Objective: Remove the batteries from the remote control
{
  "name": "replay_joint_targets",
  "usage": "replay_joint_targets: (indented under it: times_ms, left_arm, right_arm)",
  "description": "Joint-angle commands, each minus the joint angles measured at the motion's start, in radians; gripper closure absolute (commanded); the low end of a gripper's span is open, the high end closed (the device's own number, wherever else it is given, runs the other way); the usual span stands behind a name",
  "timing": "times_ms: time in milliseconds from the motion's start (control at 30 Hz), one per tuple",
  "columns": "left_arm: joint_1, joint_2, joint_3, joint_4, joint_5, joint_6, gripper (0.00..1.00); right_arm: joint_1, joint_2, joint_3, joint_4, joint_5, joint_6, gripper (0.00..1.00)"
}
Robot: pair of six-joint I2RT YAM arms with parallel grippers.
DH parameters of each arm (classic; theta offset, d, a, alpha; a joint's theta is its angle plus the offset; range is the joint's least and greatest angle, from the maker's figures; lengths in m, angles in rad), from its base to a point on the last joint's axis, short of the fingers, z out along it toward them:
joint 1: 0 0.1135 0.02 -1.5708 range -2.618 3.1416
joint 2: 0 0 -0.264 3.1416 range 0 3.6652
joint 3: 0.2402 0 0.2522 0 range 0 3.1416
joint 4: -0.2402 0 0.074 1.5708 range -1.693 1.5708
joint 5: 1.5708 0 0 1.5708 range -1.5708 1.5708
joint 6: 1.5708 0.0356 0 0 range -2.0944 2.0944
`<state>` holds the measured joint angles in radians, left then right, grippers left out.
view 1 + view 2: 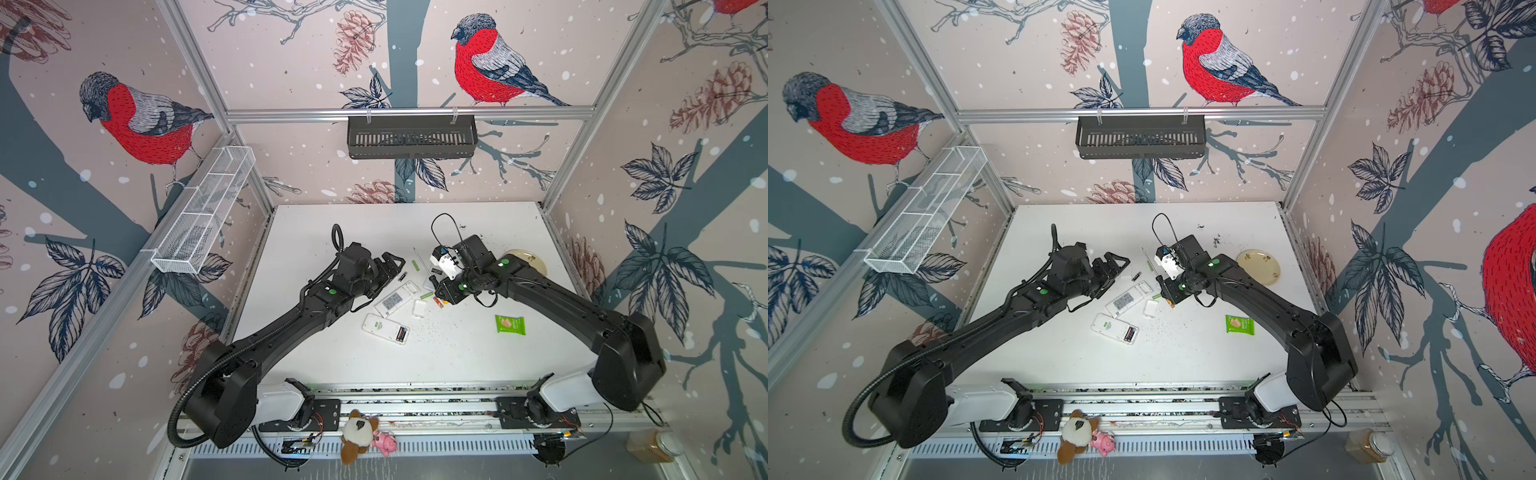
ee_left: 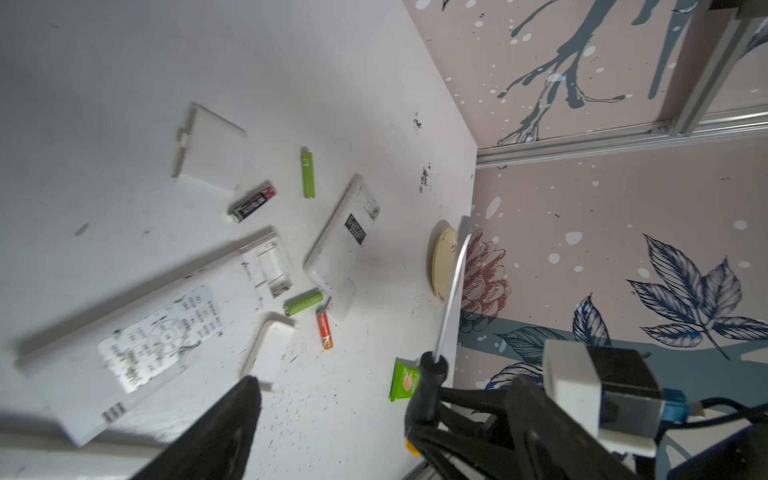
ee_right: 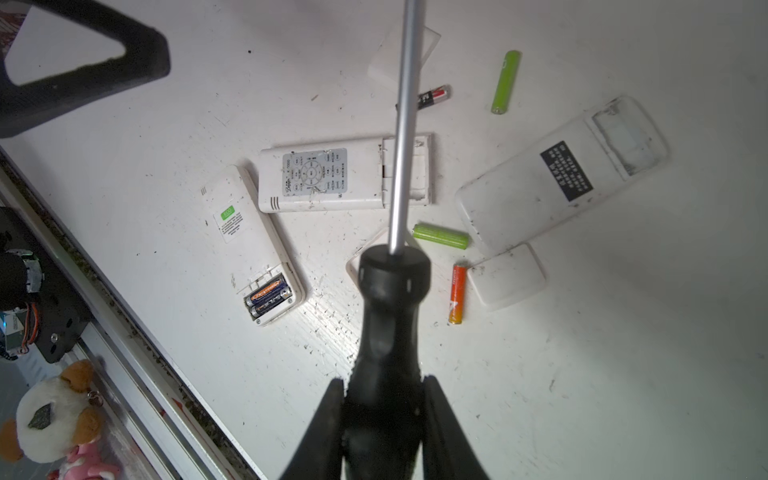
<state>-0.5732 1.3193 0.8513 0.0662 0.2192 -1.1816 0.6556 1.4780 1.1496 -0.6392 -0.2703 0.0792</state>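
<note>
Two batteries (image 3: 269, 296) still sit in the open bay of the near white remote control (image 3: 245, 232) (image 1: 384, 328). Loose on the table lie two lime green batteries (image 3: 506, 82) (image 3: 441, 236), an orange one (image 3: 457, 294) and a black one (image 3: 434, 96). The other two remotes (image 3: 332, 174) (image 3: 552, 183) have empty bays. My right gripper (image 3: 384, 380) (image 1: 436, 286) is shut on a black-handled screwdriver (image 3: 390, 316), held above the table with its shaft over the middle remote. My left gripper (image 2: 386, 395) (image 1: 390, 266) hangs open and empty left of the black battery.
Loose white bay covers (image 3: 511, 276) (image 2: 208, 145) lie among the remotes. A cream plate (image 1: 1259, 266) sits far right and a green packet (image 1: 510, 325) lies near right. Plush toys (image 1: 359, 434) rest on the front rail. Baskets hang on the left wall (image 1: 203, 212) and back wall (image 1: 411, 137).
</note>
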Motion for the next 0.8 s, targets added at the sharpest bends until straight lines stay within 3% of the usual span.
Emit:
replay_joint_targets:
  times_ms: [0,200,467,567,767]
  left_arm:
    - [0.0,0.038,0.012,0.163,0.056,-0.035,0.09]
    - [-0.002,0.113,0.014,0.194,0.117,-0.106,0.15]
    - [0.0,0.195,0.008,0.201,0.137,-0.156,0.28]
    - [0.001,0.211,0.011,0.172,0.145,-0.149,0.44]
    - [0.015,0.231,-0.029,0.197,0.185,-0.142,1.0]
  right_arm:
    - [0.039,0.022,0.017,-0.026,0.089,-0.019,0.99]
    - [0.103,0.041,0.042,-0.031,0.26,-0.028,0.99]
    - [0.203,0.041,0.04,-0.027,0.376,-0.107,0.99]
    - [0.218,0.044,0.042,-0.034,0.405,-0.112,0.99]
    - [0.236,0.029,0.046,-0.031,0.436,-0.149,0.99]
